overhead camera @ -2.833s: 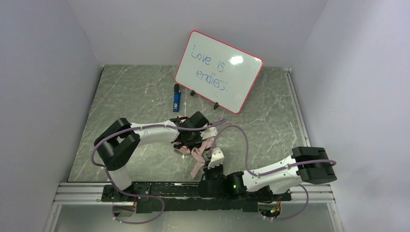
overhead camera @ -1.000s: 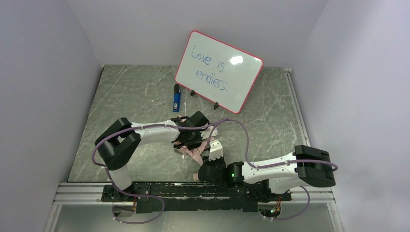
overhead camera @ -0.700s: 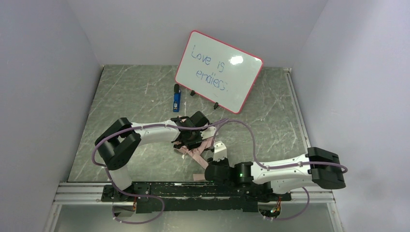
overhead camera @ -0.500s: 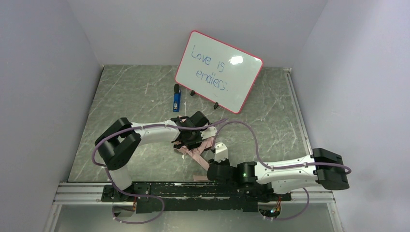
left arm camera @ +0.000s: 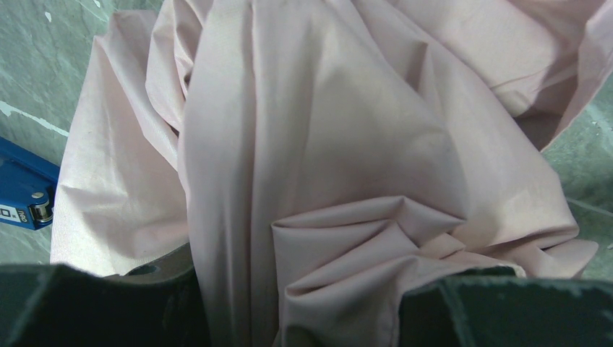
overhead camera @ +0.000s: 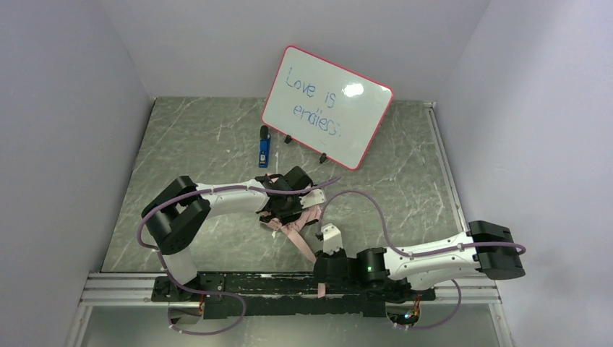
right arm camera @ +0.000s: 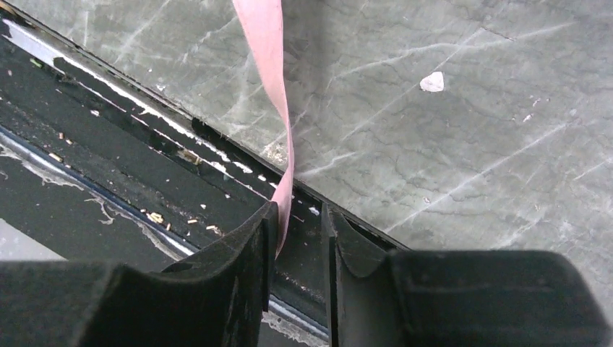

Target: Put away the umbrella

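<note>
The left arm bends at the elbow and reaches rightward. Its left gripper (left arm camera: 293, 311) points down, fingers clamped on the bunched canopy of the umbrella (left arm camera: 325, 144), which spills beyond the fingertips. A pink strap (right arm camera: 266, 43) stretches taut to the right gripper (right arm camera: 300, 238). Its part-open fingers straddle it, and that arm lies low, extended leftward.

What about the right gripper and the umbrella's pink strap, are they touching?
Touching. The right wrist view shows the strap lying against one finger of the right gripper.
</note>
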### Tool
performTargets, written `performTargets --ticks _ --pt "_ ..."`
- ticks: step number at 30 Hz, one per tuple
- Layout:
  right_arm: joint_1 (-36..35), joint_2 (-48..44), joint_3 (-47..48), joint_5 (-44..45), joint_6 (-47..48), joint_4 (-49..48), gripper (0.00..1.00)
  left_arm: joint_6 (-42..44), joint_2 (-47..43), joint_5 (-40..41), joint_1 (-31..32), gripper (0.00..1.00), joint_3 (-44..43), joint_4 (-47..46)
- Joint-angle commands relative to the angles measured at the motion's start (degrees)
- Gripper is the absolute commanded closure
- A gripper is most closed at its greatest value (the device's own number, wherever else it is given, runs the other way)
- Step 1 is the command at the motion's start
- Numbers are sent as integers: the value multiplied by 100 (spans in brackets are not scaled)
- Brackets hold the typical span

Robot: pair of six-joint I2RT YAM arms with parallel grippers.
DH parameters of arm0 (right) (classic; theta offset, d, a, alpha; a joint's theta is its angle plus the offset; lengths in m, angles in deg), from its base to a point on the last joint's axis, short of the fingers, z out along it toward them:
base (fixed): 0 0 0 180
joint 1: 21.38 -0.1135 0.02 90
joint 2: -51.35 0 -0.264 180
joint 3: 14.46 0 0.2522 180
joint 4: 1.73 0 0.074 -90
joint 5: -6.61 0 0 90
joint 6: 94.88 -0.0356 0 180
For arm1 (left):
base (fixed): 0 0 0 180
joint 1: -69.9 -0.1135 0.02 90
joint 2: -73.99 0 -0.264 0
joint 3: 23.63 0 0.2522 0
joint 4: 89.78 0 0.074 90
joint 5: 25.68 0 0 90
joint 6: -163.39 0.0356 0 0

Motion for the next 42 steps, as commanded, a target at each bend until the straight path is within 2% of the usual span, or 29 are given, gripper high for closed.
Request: performTargets --ticks 1,10,15,17,22,25,31,42 --pt "-33 -277 -148 235 -343 128 68 123 516 117 -113 95 376 427" --pt "-27 181 -320 525 -316 -1038 66 116 563 123 -117 95 393 419" --pt "-1 557 -160 607 -137 -1253 66 123 547 123 -116 95 387 427" --pt "7 637 -156 553 -83 -1315 70 125 536 117 -114 95 391 424" --pt "8 624 -213 234 109 -1454 90 114 539 131 -113 95 395 425" --pt "8 386 -247 -60 305 -1504 100 116 538 139 -114 95 394 407" --pt "8 -480 -493 -758 316 -1728 100 105 513 162 -121 95 393 385" --pt "-1 -1483 -440 -1047 -737 -377 100 110 526 365 -123 95 391 290"
